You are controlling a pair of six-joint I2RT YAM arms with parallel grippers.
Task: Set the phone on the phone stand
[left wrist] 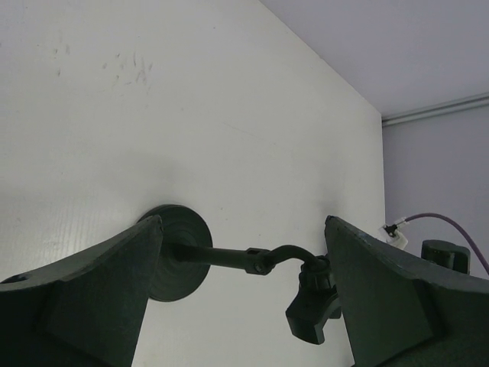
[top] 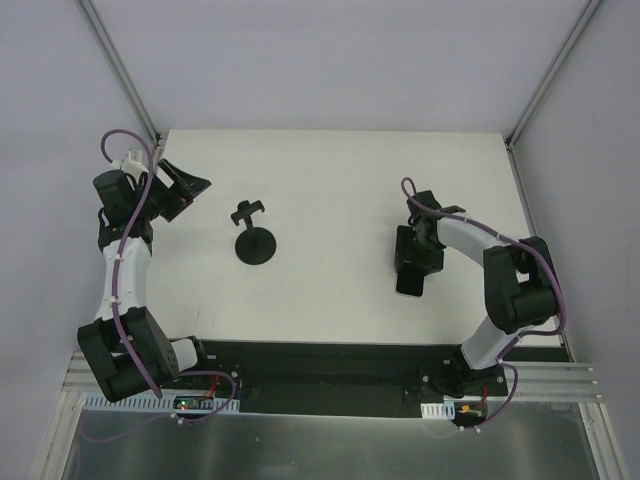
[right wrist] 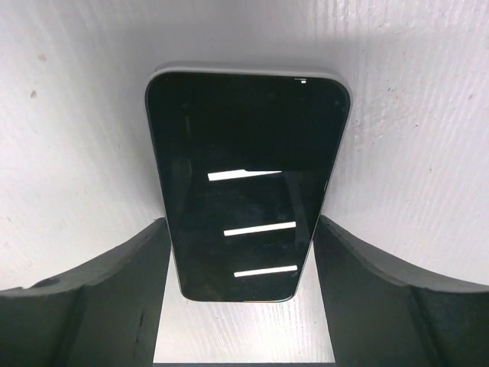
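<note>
My right gripper (right wrist: 241,220) clamps the phone (right wrist: 244,176), flat on the right half of the table (top: 340,190) | risk: slick edges slip on lift | left gripper (top: 187,192) apart; unbraced phone stand (top: 255,240) may tip

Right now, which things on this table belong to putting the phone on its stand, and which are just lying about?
For the job:
- phone, flat on the table, between the right gripper's fingers
- phone stand, upright, nothing on it

Not in play:
- left gripper, open, beside the stand
- metal rails at the near edge
Nothing else loose shows.
</note>
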